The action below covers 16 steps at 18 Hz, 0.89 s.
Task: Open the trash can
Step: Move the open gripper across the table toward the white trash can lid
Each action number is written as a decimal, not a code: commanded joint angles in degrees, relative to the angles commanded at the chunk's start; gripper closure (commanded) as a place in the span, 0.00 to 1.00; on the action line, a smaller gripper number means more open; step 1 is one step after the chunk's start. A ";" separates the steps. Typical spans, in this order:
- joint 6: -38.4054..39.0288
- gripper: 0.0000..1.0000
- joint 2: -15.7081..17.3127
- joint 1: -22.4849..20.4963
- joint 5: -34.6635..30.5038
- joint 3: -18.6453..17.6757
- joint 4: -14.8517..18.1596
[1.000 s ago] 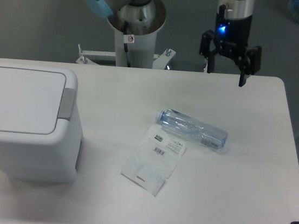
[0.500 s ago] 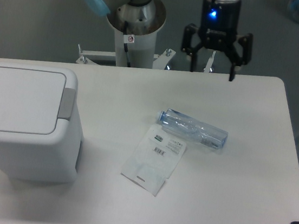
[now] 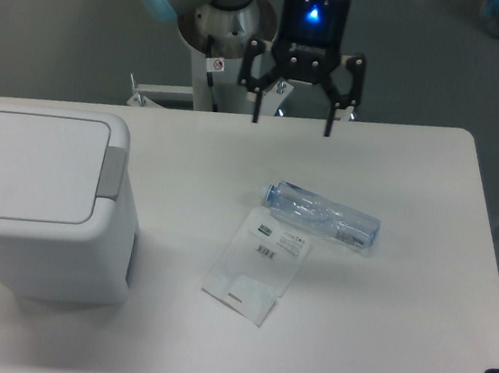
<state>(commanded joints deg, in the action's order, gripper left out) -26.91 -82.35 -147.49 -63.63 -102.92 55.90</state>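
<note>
We see the trash can (image 3: 43, 202) at the left edge of the white desk (image 3: 395, 332), its left side cut off by the frame. Its flat white lid (image 3: 29, 166) lies shut and level, and the grey push tab (image 3: 111, 172) sits on the lid's right edge, facing the middle of the desk.

Our gripper (image 3: 292, 123) hangs above the far edge of the desk, pointing down, with a blue light glowing on its body. Its jaws stand wide apart and hold nothing. It is well apart from the trash can, up and to the right of it.

Near the middle of the desk a clear plastic bottle (image 3: 323, 216) lies on its side, its cap end toward the left. Just beside it, toward the near-left, a flat clear packet (image 3: 258, 265) with a printed label lies on the desk; its upper right corner comes close to the bottle, though we cannot tell whether they touch. The arm's grey base column (image 3: 223, 42) stands behind the desk.
</note>
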 joint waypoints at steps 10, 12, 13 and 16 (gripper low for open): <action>10.73 0.00 -7.30 7.92 0.00 2.72 -5.36; 12.14 0.00 -8.27 8.89 0.00 2.55 -5.36; 12.40 0.00 -8.88 9.76 -0.17 2.55 -5.36; 13.37 0.00 -9.15 10.38 -0.09 3.08 -5.36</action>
<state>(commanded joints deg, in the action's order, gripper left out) -13.54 -91.50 -137.11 -63.72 -99.84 50.54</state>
